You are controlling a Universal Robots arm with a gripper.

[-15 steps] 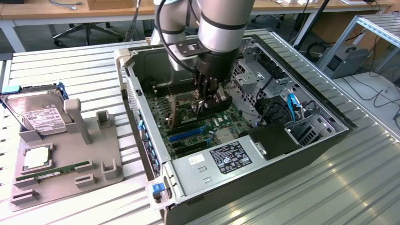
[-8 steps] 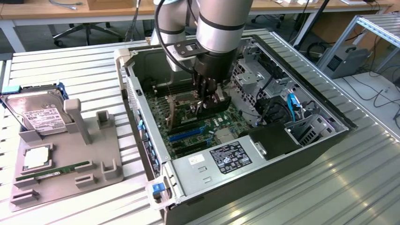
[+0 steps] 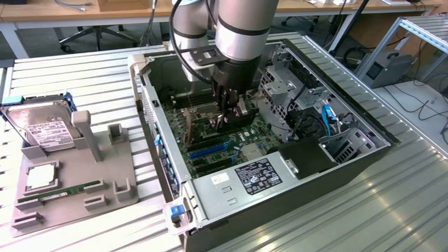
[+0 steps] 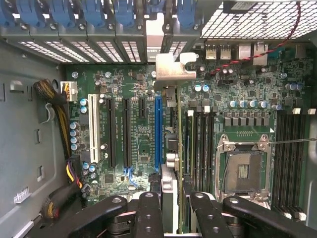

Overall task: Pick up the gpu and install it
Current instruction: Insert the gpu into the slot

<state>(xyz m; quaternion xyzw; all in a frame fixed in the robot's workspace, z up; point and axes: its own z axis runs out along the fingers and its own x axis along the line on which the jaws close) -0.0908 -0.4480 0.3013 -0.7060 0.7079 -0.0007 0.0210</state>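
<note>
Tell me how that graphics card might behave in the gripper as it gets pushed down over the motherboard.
The gpu is a thin board held on edge, so it probably stays stiff but could tilt sideways. Its bare circuitry looks fragile. The gripper pinches only one edge, so slipping seems possible.

The arm (image 3: 242,31) comes down nearly vertical from the top of the exterior view, its grey wrist section leading into a black gripper (image 3: 227,116) that points straight down. In the wrist view the gripper (image 4: 176,213) shows two black fingers (image 4: 148,213), part closed and parallel, clamped on the gpu (image 4: 179,163), which stands edge-on between them.
</note>
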